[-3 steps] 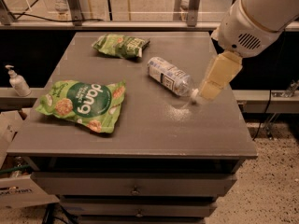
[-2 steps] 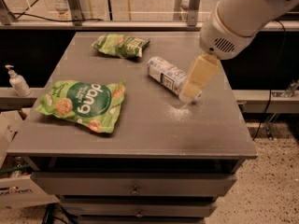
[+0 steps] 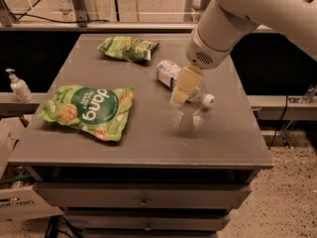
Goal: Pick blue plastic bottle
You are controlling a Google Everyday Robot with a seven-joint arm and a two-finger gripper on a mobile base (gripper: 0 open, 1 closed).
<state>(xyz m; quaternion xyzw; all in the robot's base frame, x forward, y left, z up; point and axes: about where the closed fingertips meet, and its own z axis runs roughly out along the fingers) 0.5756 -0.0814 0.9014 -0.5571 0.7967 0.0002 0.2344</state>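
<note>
A robot's gripper (image 3: pixel 180 96) hangs over the right half of the table (image 3: pixel 148 148), its cream tip directly above the bottle (image 3: pixel 167 73). The gripper is spread, but from this angle it cannot be told whether it touches the plastic at all.

The bottle lies on its side between the table's middle and its right edge. Its labelled body points toward the back edge and its white cap (image 3: pixel 207 100) toward the front right corner.

It looks light, thin-walled and smooth, so it will probably roll or skid if nudged from one side and dent under a hard squeeze. The surest hold appears to be across the labelled body, at right angles to the bottle's length, not on the tapering neck by the cap.

A small green bag (image 3: pixel 128 47) rests near the back edge, close to the bottle but apart from it. A large green bag (image 3: pixel 89 110) lies by the left edge, well clear.
</note>
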